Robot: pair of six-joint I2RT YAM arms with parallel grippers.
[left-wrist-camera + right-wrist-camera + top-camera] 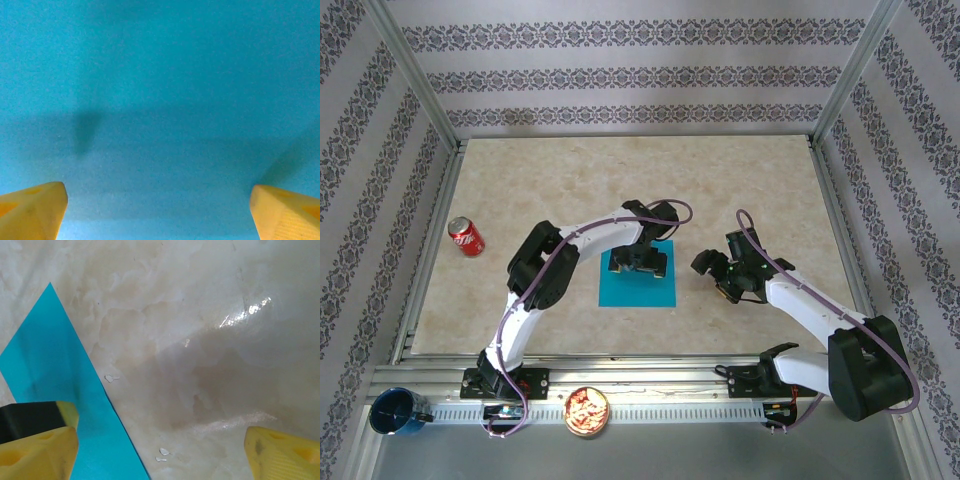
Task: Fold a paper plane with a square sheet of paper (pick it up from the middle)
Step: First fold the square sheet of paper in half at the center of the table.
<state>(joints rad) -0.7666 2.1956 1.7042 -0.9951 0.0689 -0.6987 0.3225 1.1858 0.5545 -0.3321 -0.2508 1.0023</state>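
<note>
**Item 1: square sheet of paper** (640, 293). Turquoise-blue, plain, unfolded, lying flat on the marbled beige table (740, 190) at about its middle. One straight edge and a corner of the sheet (45, 355) show from the right wrist.

**Item 2: left gripper** (640, 262). It is poised directly over the sheet, covering its 12 o'clock half from above. Its jaws are spread wide with nothing between them. From its own wrist, the yellow fingertips (37, 207) sit low at 8 and 4 o'clock, with blue paper (160, 75) across everything between and behind them. I cannot tell whether the tips touch the paper.

**Item 3: right gripper** (713, 275). It stands at 3 o'clock of the sheet, just beside its edge, over bare table. Its jaws are spread wide and hold nothing. From its wrist, one yellow finger (40, 450) overlaps the sheet's edge and the other is over marble.

**Item 4: red soda can** (466, 237). It stands upright at 9 o'clock, well apart from the sheet.

**Item 5: dark blue cup** (398, 412). It sits at 7 o'clock, by the near rail.

**Item 6: round bowl of pale snacks** (587, 411). It sits at 6 o'clock, by the near rail.

**Item 7: small white flecks** (111, 378). They lie on the marble close to the sheet's edge.
</note>
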